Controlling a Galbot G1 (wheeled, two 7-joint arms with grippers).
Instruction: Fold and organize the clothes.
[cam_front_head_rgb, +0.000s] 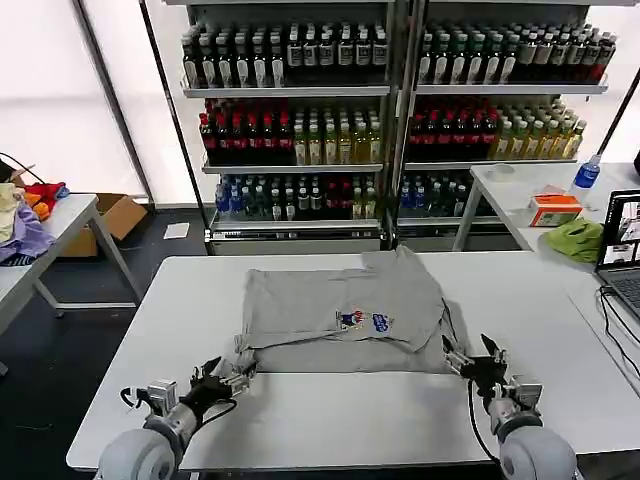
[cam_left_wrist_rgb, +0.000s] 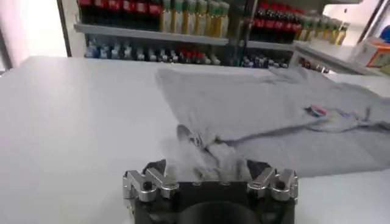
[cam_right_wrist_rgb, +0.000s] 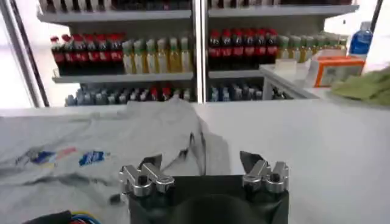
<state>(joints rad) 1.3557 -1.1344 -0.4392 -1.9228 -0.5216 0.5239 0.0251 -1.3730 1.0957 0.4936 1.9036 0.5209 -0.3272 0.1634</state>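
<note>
a light grey t-shirt lies spread on the white tabletop, roughly in the middle and nearer the far edge than the near one. it is already partly folded into a rough rectangle, with the small multicoloured chest print facing up towards the shirt's near edge. one upper part of the shirt bunches up toward the far edge of the tabletop.

the left gripper sits at the near left corner of the t-shirt. in the left wrist view the left gripper has a wad of grey cloth gathered between its fingers, but it is open and not pinching the shirt's corner; the cloth rises in a small crumpled peak there.

the right gripper is at the near right corner of the t-shirt, touching or just beside its edge. in the right wrist view the right gripper has its fingers set wide apart with the cloth lying between and beyond them, nothing gripped.

behind the tabletop stand shelves of bottled drinks. a side table on the right carries an orange box and a green cloth.
</note>
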